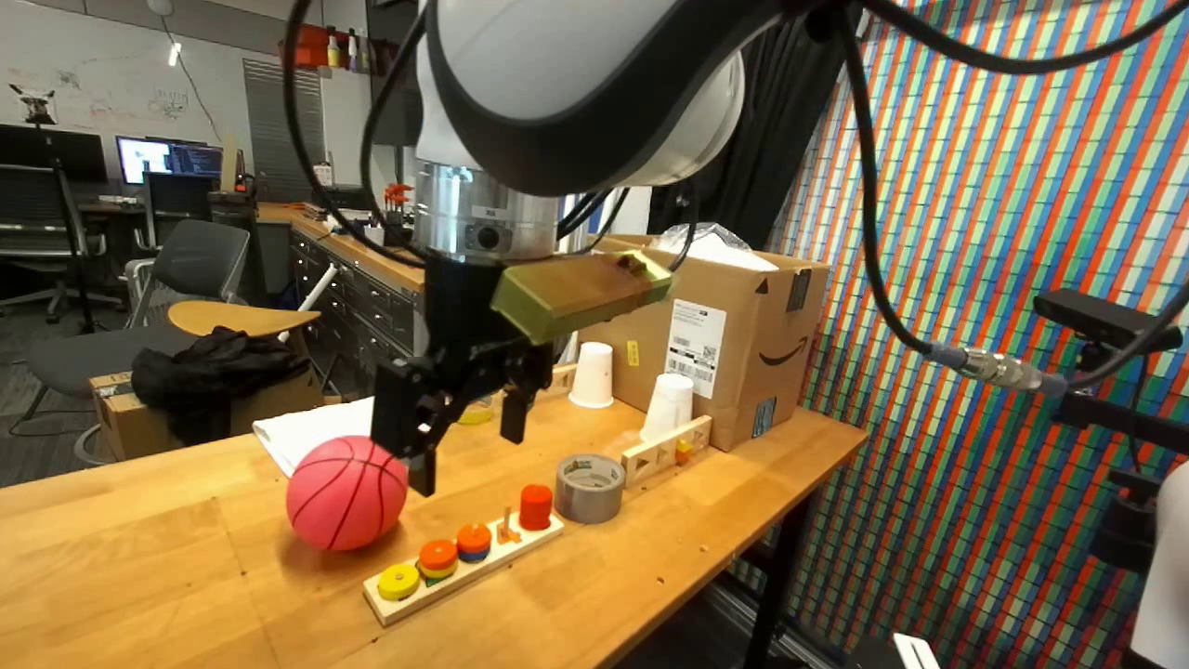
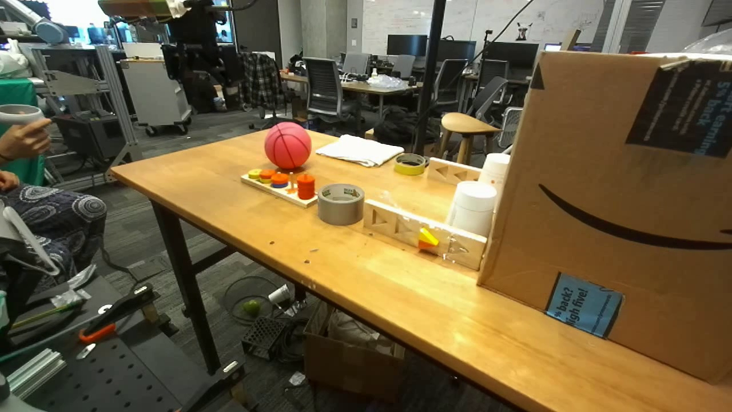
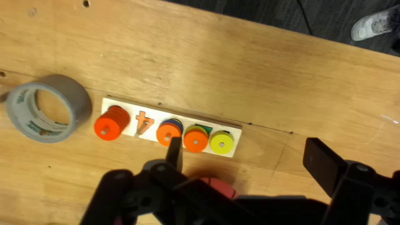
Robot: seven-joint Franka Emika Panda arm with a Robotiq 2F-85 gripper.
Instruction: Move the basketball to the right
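Wooden table (image 2: 366, 263) underneath | gripper (image 1: 467, 448) raised above, spread apart, holding nothing | pink basketball (image 2: 287, 146) loose on top, toward far short edge in an exterior view, beyond peg board (image 2: 280, 191) from near long edge | likely grasp, rightward carry, release all outstanding; possibly already finished, cannot tell

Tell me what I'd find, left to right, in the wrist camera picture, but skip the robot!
Grey tape roll, tall red-orange ring stack, orange number 4, orange-and-blue ring stack, orange-and-yellow ring stack, yellow ring, white shoe.
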